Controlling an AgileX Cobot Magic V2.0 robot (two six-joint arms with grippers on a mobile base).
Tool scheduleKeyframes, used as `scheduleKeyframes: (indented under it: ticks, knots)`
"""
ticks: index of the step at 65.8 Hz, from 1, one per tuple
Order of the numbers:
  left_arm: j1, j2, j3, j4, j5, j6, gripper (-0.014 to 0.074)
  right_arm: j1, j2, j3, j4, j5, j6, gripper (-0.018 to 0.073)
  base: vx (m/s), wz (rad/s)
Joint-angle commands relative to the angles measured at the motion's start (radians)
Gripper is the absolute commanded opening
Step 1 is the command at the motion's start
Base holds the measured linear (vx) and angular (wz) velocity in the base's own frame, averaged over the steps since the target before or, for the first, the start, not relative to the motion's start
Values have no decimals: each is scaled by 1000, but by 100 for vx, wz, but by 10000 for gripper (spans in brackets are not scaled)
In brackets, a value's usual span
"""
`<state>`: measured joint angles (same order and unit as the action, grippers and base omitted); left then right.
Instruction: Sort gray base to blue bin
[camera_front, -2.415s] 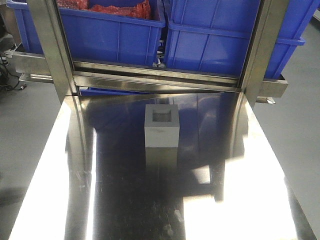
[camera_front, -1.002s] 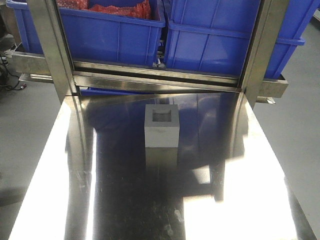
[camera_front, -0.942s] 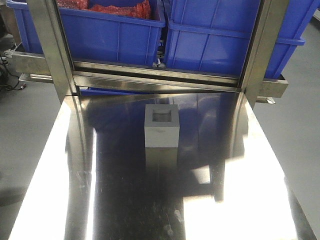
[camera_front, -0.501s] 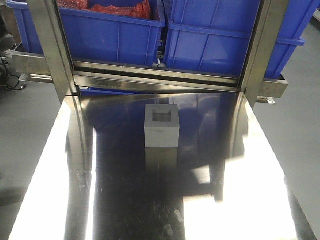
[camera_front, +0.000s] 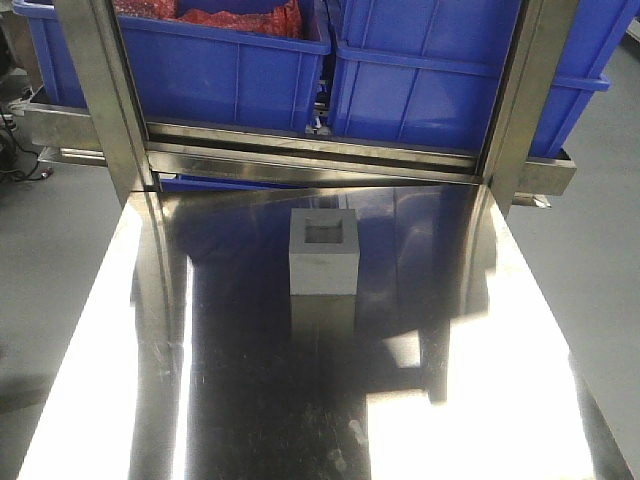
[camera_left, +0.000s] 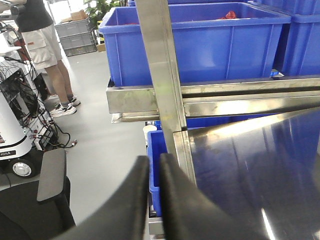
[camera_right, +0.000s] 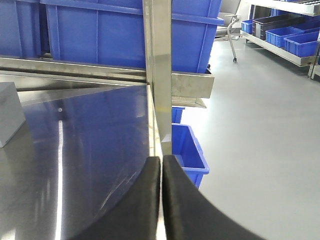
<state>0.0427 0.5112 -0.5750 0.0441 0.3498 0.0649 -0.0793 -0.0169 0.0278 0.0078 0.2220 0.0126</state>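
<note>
The gray base (camera_front: 323, 255) stands alone on the shiny steel table (camera_front: 240, 400), its square recess facing up. Its corner also shows at the left edge of the right wrist view (camera_right: 7, 112). Behind the table, on a raised steel rail, sit two blue bins: the left bin (camera_front: 220, 75) holds red material, and the right bin's (camera_front: 450, 95) inside is out of view. My left gripper (camera_left: 154, 162) hangs past the table's left edge, partly open and empty. My right gripper (camera_right: 161, 160) is over the table's right edge, shut and empty, far from the base. Neither gripper shows in the front view.
Two upright steel posts (camera_front: 100, 100) (camera_front: 525, 100) and a cross rail (camera_front: 310, 160) stand between the table and the bins. Smaller blue bins sit low beside the table (camera_left: 157, 170) (camera_right: 187, 150). A person (camera_left: 42, 45), a chair (camera_left: 50, 175) and a cart are on the left.
</note>
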Motion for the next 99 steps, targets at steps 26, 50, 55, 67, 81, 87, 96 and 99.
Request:
scheduleKeyframes:
  ticks: [26,50,55,67,81,87,96,99]
  knots:
    - [2,10,-35,-2,-68,-1,719,-2,3,1,-8,-75,-13,-5,0,0]
    - [2,25,-36,-3,-75,8,624,-2,3,1,-8,-75,-13,-5,0,0]
    - [1,68,-58,-6,-77,8,624,-2,3,1,-8,-75,-13,-5,0,0]
    - [-38,240,-180,-81,-81,90,624,-2,3,1,-8,-75,-13,-5,0,0]
    - [-193,500,-357,-170,-83,225,624,-2,3,1,-8,-75,-13,-5,0,0]
    - [-257,588,-424,-170,-89,225,624,-2,3,1,-8,-75,-13,-5,0,0]
    - [-345,738,-536,-170,-82,199,624,-2,3,1,-8,-75,-13,-5,0,0]
    - [-371,789,-579,-170,-68,170,624,-2,3,1,-8,-75,-13,-5,0,0]
